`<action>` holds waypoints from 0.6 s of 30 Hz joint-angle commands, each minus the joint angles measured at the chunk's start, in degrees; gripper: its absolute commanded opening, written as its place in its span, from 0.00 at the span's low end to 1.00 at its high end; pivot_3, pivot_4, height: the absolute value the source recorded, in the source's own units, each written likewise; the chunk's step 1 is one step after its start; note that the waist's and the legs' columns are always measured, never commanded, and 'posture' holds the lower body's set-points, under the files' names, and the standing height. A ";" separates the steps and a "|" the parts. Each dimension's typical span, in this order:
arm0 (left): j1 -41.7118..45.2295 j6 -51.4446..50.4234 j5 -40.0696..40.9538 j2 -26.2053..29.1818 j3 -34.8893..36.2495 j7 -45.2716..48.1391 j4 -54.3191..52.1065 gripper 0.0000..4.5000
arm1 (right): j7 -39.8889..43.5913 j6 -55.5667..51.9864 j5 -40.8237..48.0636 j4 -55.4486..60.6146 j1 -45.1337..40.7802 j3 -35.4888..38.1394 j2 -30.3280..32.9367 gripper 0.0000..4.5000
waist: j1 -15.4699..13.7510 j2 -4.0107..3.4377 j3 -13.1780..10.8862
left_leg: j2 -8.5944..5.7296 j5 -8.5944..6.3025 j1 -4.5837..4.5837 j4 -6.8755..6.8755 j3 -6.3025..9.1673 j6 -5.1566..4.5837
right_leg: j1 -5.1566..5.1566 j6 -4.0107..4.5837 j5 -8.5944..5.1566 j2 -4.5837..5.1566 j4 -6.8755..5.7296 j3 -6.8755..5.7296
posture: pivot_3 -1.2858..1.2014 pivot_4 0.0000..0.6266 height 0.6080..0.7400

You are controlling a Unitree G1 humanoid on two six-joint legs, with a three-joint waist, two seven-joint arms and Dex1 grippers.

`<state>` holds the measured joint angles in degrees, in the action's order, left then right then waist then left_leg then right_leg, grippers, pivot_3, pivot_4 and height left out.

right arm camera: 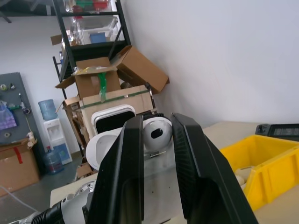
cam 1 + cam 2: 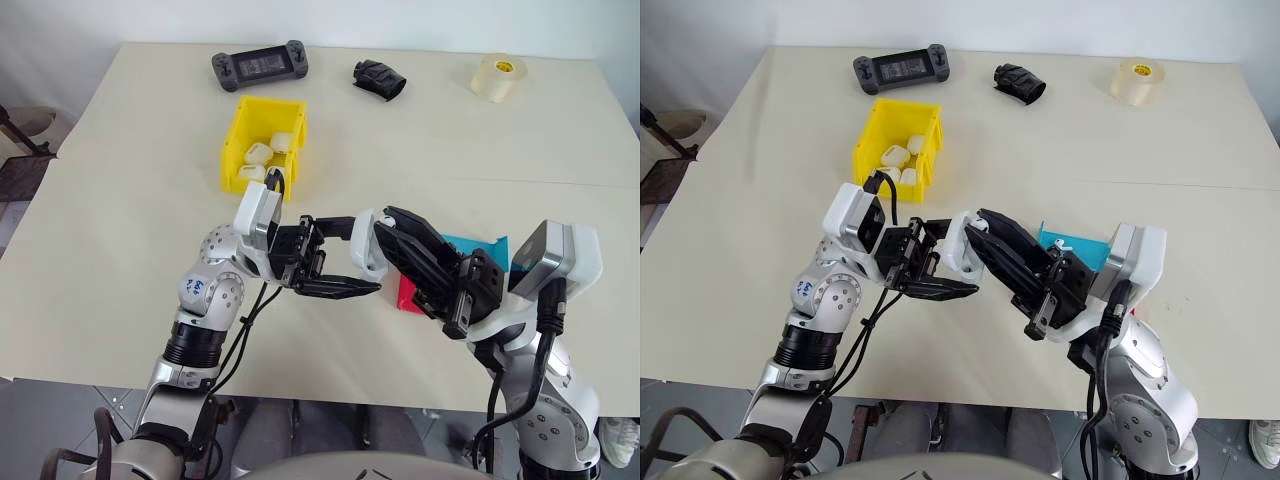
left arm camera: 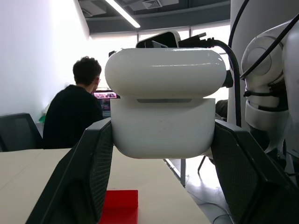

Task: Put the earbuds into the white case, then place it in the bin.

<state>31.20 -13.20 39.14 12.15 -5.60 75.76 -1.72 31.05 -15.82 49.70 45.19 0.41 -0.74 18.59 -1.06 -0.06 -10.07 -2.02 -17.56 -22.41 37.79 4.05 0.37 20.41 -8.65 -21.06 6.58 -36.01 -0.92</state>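
Between left pincer (image 3: 159, 186) fingers – white case (image 3: 163, 105), right pincer (image 2: 375, 240) pinching an earbud

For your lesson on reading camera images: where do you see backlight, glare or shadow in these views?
Left wrist view: bright windows and a ceiling strip light backlight the white case, leaving the left gripper's fingers dark. Left eye view: even light, soft shadow beside the yellow bin. Right wrist view: pale wall, no glare.

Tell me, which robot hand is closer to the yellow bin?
The left. The left gripper, shut on the white case, sits just in front of the yellow bin. The right gripper reaches in from farther right.
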 commanded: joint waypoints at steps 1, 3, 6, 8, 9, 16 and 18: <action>0.83 0.22 1.88 -0.34 0.67 -0.03 -3.62 0.62 | 0.96 1.27 -1.36 -0.80 0.51 -0.21 -0.01 0.11 | 0.00 0.00 0.00 | 0.00 0.00 0.00 0.00 0.00 0.00 | 0.00 0.00 0.00 0.00 0.00 0.00 | 0.52 0.24 1.00; 0.84 0.22 1.95 -0.38 0.80 -0.32 -3.85 0.62 | 1.65 1.47 -1.53 -1.35 1.08 -0.51 0.31 0.11 | 0.00 0.00 0.00 | 0.00 0.00 0.00 0.00 0.00 0.00 | 0.00 0.00 0.00 0.00 0.00 0.00 | 0.52 0.24 1.00; 0.76 0.17 2.02 -0.32 0.94 -0.55 -4.13 0.62 | 2.34 1.12 -0.73 -1.89 1.96 -0.43 0.90 0.11 | 0.00 0.00 0.00 | 0.00 0.00 0.00 0.00 0.00 0.00 | 0.00 0.00 0.00 0.00 0.00 0.00 | 0.52 0.24 1.00; 0.67 0.23 1.96 -0.27 0.97 -0.61 -4.29 0.62 | 2.89 -0.46 0.96 -2.09 2.61 -0.38 2.21 0.11 | -0.01 0.00 0.00 | 0.00 0.00 0.00 0.00 0.00 0.00 | 0.00 0.00 0.00 0.00 0.00 0.00 | 0.52 0.24 1.00; 0.62 0.24 1.96 -0.27 1.01 -0.65 -4.36 0.62 | 2.73 -0.95 1.92 -2.25 2.73 -0.18 2.51 0.11 | -0.01 0.00 0.00 | 0.00 0.00 0.00 0.00 0.00 0.00 | 0.00 0.00 0.00 0.01 0.00 0.01 | 0.52 0.24 1.00; 0.48 0.33 1.86 -0.36 1.11 -0.74 -4.41 0.62 | 2.73 -2.58 4.61 -2.42 1.58 0.93 4.78 0.41 | -0.04 0.00 0.00 | 0.01 0.00 0.00 0.00 0.00 0.00 | -0.01 0.00 0.00 0.00 0.02 0.00 | 0.52 0.24 1.00; 0.40 0.31 1.74 -0.47 1.15 -0.73 -4.42 0.62 | 2.38 -2.11 4.52 -2.39 1.20 1.69 4.88 0.56 | -0.06 0.00 0.00 | 0.01 0.00 0.00 0.00 0.00 0.00 | -0.01 0.00 0.00 0.00 0.02 0.00 | 0.52 0.24 1.00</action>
<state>30.90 -13.67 39.13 12.45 -4.58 75.42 -2.68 33.35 -16.89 54.05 42.20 1.50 1.17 22.70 -1.12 -0.06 -10.07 -2.01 -17.56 -22.41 37.79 4.05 0.37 20.40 -8.65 -21.06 6.58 -35.99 -0.92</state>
